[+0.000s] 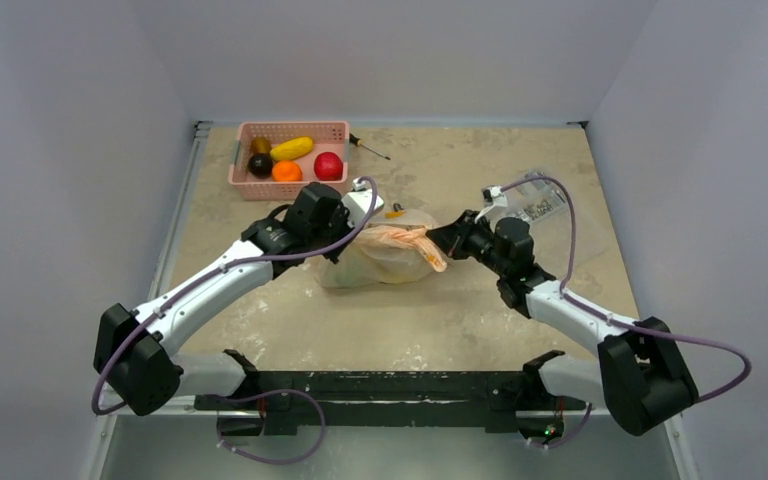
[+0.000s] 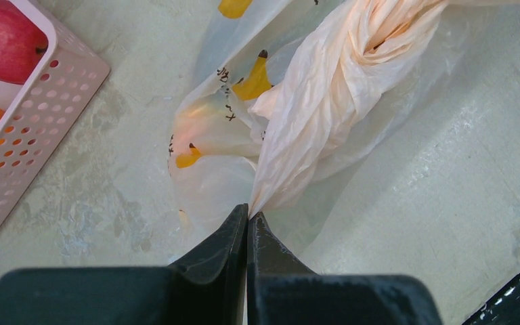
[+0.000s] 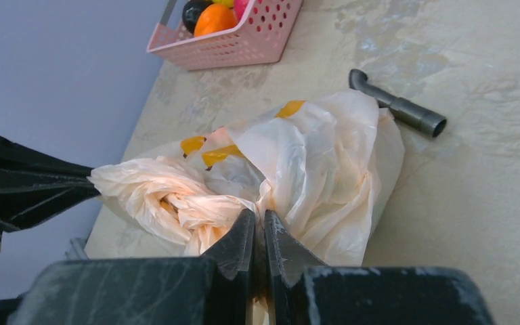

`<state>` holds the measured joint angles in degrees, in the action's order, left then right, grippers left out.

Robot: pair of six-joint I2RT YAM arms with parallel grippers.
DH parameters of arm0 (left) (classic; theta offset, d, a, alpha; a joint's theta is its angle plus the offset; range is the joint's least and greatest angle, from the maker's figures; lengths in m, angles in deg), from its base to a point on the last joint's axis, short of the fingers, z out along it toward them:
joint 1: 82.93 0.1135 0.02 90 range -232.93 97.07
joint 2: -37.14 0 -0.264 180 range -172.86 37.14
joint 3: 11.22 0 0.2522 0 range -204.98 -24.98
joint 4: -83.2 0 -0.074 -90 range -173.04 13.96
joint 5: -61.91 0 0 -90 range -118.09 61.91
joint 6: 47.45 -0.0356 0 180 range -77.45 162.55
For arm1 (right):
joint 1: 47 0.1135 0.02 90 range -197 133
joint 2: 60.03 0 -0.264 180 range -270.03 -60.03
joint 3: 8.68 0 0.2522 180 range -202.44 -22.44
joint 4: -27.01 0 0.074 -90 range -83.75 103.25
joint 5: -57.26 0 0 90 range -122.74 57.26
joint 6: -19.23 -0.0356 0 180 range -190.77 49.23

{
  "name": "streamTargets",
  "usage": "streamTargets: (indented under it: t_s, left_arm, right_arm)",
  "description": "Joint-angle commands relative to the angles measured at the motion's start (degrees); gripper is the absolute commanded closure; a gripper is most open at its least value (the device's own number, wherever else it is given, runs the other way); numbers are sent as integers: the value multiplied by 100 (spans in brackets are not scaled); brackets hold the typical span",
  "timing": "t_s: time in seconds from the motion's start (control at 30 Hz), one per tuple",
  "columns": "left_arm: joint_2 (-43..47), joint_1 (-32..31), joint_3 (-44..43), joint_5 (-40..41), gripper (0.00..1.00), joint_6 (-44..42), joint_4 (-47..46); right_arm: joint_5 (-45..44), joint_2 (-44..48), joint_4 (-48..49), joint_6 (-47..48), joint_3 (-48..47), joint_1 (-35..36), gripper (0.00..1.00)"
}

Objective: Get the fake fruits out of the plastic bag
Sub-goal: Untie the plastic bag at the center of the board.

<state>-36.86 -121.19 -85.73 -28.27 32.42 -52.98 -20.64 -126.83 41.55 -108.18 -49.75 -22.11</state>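
Note:
The plastic bag (image 1: 385, 258) lies crumpled mid-table, pale peach with yellow-orange marks. Its twisted handle part (image 1: 410, 240) stretches between my two grippers. My left gripper (image 1: 372, 228) is shut on one end of that twisted strip (image 2: 325, 88), fingertips pinched together (image 2: 247, 215). My right gripper (image 1: 440, 240) is shut on the bag's gathered plastic (image 3: 176, 193), jaws closed with film between them (image 3: 259, 220). No fruit can be made out inside the bag. A yellow banana and a dark maroon fruit (image 1: 260, 165) lie in the pink basket. The green striped ball is not visible.
The pink basket (image 1: 295, 126) stands at the back left and also holds an orange ball (image 1: 286, 171) and a red apple (image 1: 328, 165). A screwdriver (image 1: 370, 147) lies beside it. A grey L-shaped tool (image 3: 399, 107) lies behind the bag. A clear packet (image 1: 535, 200) lies at the right.

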Motion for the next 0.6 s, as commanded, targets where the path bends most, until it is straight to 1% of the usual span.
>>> streamTargets:
  t_s: [0.0,0.07,0.1,0.13,0.17,0.2,0.23,0.3,0.37,0.47,0.57]
  left_arm:
    - [426,106,57,108,100,-142,53]
    - [543,105,94,-62,100,-129,38]
    - [606,108,112,-123,90,-109,24]
    - [669,108,128,-164,78,-101,-6]
    - [738,107,155,-199,63,-80,-61]
    - [811,108,186,-220,51,-39,-138]
    - [862,113,213,-238,42,17,-212]
    - [939,116,226,-231,32,160,-328]
    - [928,125,213,-242,29,287,-408]
    - [723,135,124,-296,28,421,-444]
    - [421,132,-53,-384,33,484,-256]
  right_arm:
    - [1206,-280,634,-107,-149,-160,100]
    - [1210,-391,500,77,-261,-153,100]
    - [1244,-435,407,142,-318,-142,100]
    - [1302,-469,363,197,-364,-146,100]
    - [1360,-499,323,279,-401,-134,100]
    - [1403,-526,282,369,-444,-104,100]
    - [1433,-561,206,467,-497,-68,100]
    - [1505,-644,39,637,-630,47,100]
    - [1486,-723,-129,864,-775,304,100]
    - [1364,-854,-334,1133,-992,747,100]
    - [1340,-933,-297,1126,-1103,964,100]
